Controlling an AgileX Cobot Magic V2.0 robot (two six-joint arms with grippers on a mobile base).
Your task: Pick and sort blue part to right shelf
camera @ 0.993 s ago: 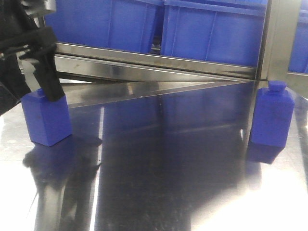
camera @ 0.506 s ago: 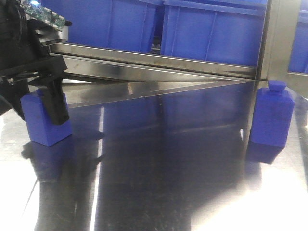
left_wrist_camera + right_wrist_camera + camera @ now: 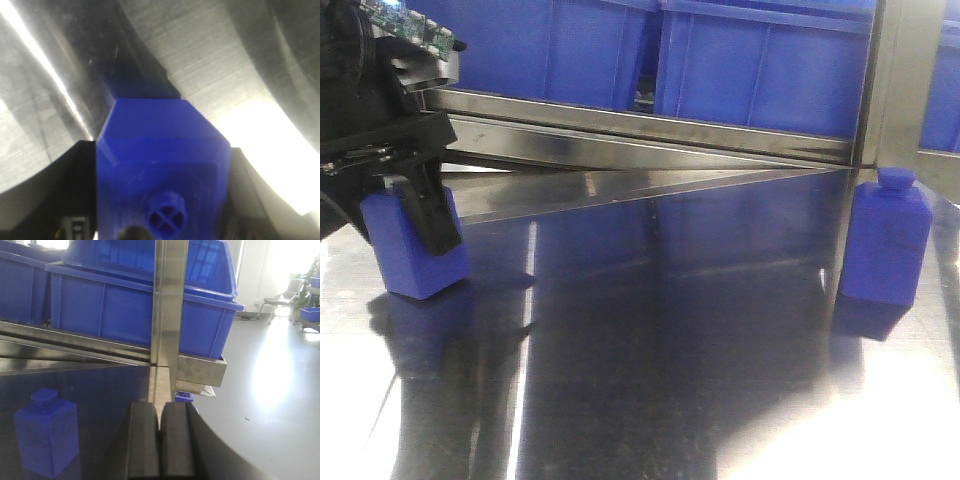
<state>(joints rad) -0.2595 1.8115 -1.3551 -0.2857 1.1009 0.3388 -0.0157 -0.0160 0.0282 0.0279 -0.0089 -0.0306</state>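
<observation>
A blue part (image 3: 410, 255), a small bottle-shaped block, stands on the steel table at the far left. My left gripper (image 3: 415, 240) has come down over it, one black finger (image 3: 435, 215) across its front. In the left wrist view this blue part (image 3: 160, 165) fills the gap of the left gripper (image 3: 162, 150), and both fingers press on its sides. A second blue part (image 3: 885, 245) stands at the right by the shelf post, also in the right wrist view (image 3: 46, 437). My right gripper (image 3: 160, 410) is shut with nothing in it. The shelf (image 3: 640, 125) runs along the back.
Large blue bins (image 3: 760, 70) sit on the shelf behind its steel rail. A vertical steel post (image 3: 900, 80) stands at the right, directly ahead of my right gripper in the wrist view (image 3: 167, 305). The polished table (image 3: 670, 350) reflects light strongly. Open floor lies beyond the table's right edge (image 3: 270, 390).
My left gripper came down from above the left blue part until its fingers flank it, then closed in on it. The part shifted slightly. The right blue part has not moved.
</observation>
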